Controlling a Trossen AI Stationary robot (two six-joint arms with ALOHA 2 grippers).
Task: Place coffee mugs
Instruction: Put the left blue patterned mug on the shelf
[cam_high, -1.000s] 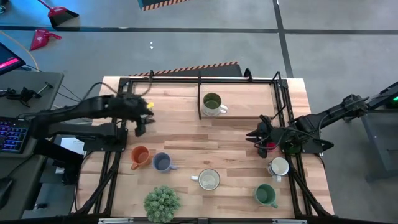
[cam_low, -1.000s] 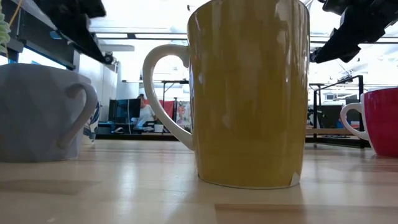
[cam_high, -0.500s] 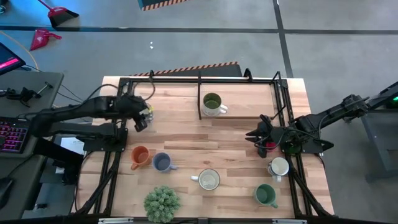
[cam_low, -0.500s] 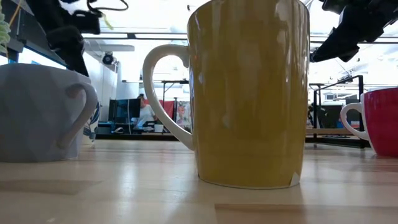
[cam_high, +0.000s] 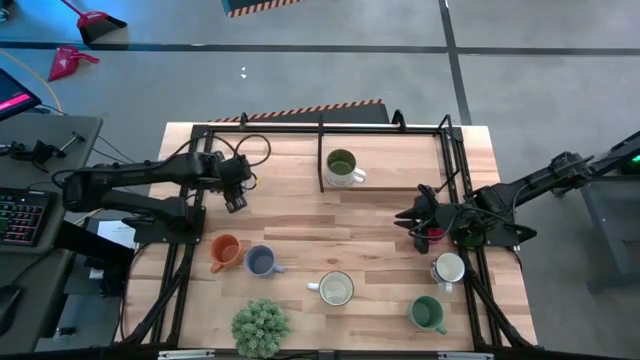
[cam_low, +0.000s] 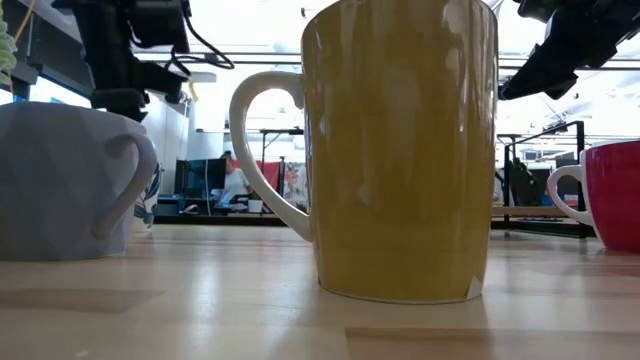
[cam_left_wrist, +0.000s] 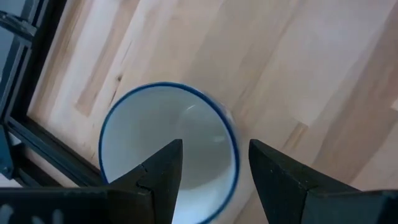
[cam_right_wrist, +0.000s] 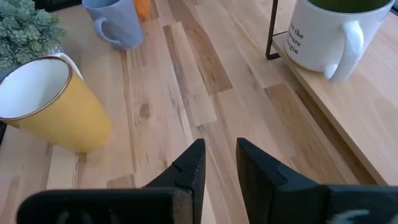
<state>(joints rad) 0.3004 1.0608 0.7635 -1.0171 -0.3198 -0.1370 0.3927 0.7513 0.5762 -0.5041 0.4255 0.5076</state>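
Note:
My left gripper (cam_high: 236, 197) is open and points steeply down at the table's far left. It hovers over a white mug with a blue rim (cam_left_wrist: 168, 143). One finger (cam_left_wrist: 163, 177) stands over the mug's mouth and the other (cam_left_wrist: 277, 180) outside its rim, neither touching. My right gripper (cam_high: 412, 215) waits at the right, its fingers (cam_right_wrist: 221, 144) a narrow gap apart with nothing between them. A magenta mug (cam_high: 433, 237) stands just beneath that arm. Orange (cam_high: 224, 251), blue-grey (cam_high: 261, 262), cream (cam_high: 335, 289), white (cam_high: 448, 268) and dark green (cam_high: 428, 314) mugs stand upright on the table.
A white mug with a green inside (cam_high: 343, 167) stands on a raised wooden shelf (cam_right_wrist: 348, 106) at the far edge. A bushy potted plant (cam_high: 260, 327) sits at the near edge. A black frame (cam_high: 320, 128) rims the table. Bare wood (cam_high: 310, 220) lies between the arms.
My left gripper has come down over the blue-rimmed mug, shifted a little toward the table's left edge, and tipped to point more steeply downward.

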